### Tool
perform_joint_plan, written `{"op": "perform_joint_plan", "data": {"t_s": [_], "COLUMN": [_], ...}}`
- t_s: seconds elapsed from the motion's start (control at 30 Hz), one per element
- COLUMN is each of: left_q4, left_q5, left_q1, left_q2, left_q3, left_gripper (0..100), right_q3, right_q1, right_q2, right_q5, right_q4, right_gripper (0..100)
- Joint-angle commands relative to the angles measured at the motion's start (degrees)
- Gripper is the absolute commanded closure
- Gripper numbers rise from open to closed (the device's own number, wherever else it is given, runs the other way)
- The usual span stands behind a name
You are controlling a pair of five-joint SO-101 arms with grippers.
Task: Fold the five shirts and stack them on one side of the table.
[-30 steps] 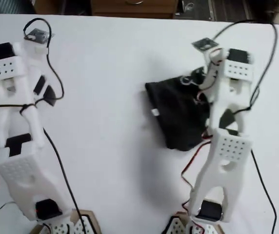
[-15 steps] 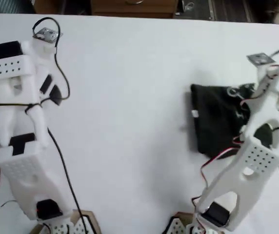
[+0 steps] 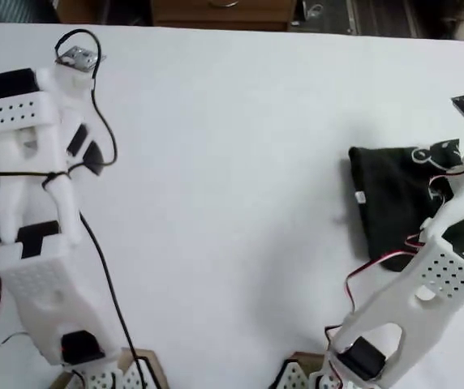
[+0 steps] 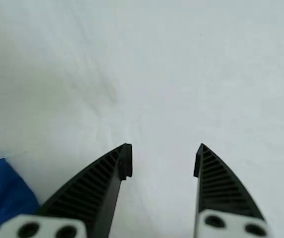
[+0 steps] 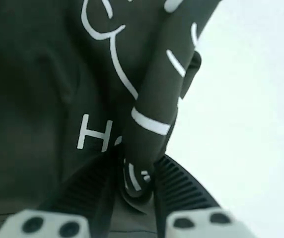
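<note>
Your right fingers point(image 5: 181, 186), clenched on a fold of the black shirt point(image 3: 394, 207), have dragged it rightward across the surface point(image 3: 232, 162) toward a likely stacking side; left fingers point(image 4: 107, 173) hang released.

**Open lane in the middle, crowded edges**

Between my two arms the white counter point(image 3: 232, 162) gives a broad lane to pass through. At the right edge the black shirt point(image 3: 390, 203) lies partly under my right arm, with a fold of it pinched in my right gripper point(image 5: 134, 173). My left gripper point(image 4: 163, 148) hangs spread over white counter, with a blue thing point(image 4: 3, 198) just beside it.
</note>
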Motion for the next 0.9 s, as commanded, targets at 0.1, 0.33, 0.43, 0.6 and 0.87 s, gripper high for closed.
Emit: {"op": "perform_joint_plan", "data": {"t_s": [0.1, 0.33, 0.43, 0.6, 0.87], "left_q4": [1.0, 1.2, 1.3, 1.3, 1.3], "left_q5": [0.4, 0.4, 0.4, 0.4, 0.4], "left_q1": [0.1, 0.1, 0.1, 0.1, 0.1], "left_q2": [-0.8, -0.8, -0.8, -0.8, -0.9], "left_q3": [-0.1, -0.1, -0.1, -0.3, -0.2], "left_gripper": [77, 77, 77, 77, 77], "right_q3": [-2.6, -3.3, -3.3, -2.8, -3.1], "right_q1": [0.7, 3.7, 5.9, 7.2, 3.5], "right_q2": [-4.4, -0.2, 1.3, 2.0, 2.0], "right_q5": [0.4, 0.5, 0.5, 2.7, 2.7], "right_q4": [-4.5, -7.6, -8.2, -7.8, -7.9], "right_gripper": [97.8, 97.8, 97.8, 97.8, 97.7]}}
